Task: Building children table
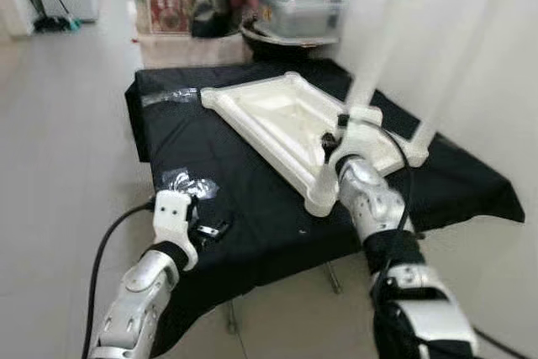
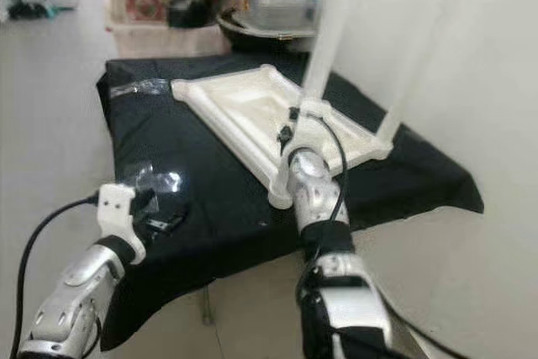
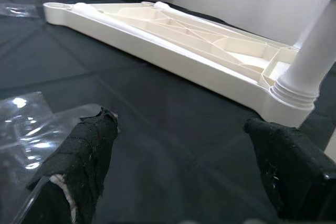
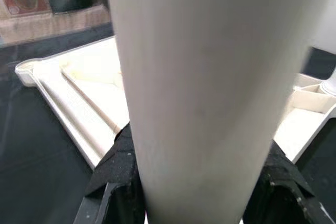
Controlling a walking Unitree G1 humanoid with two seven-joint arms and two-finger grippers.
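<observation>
A white table top (image 1: 277,115) lies upside down on a table draped in black cloth (image 1: 244,199). One white leg (image 1: 391,31) rises from its near corner socket (image 3: 291,98). My right gripper (image 1: 334,142) is shut around that leg partway up, and the black fingers (image 4: 118,166) flank it in the right wrist view. A second leg (image 1: 471,56) stands at the right corner by the wall. My left gripper (image 3: 189,171) is open, low over the cloth at the near left, holding nothing. A clear plastic bag (image 3: 21,129) lies just beside it.
A white wall (image 1: 504,6) runs close along the table's right side. Behind the table are stacked boxes and a lidded bin (image 1: 294,6). Open floor (image 1: 59,140) lies to the left. A black cable (image 1: 105,250) trails from my left arm.
</observation>
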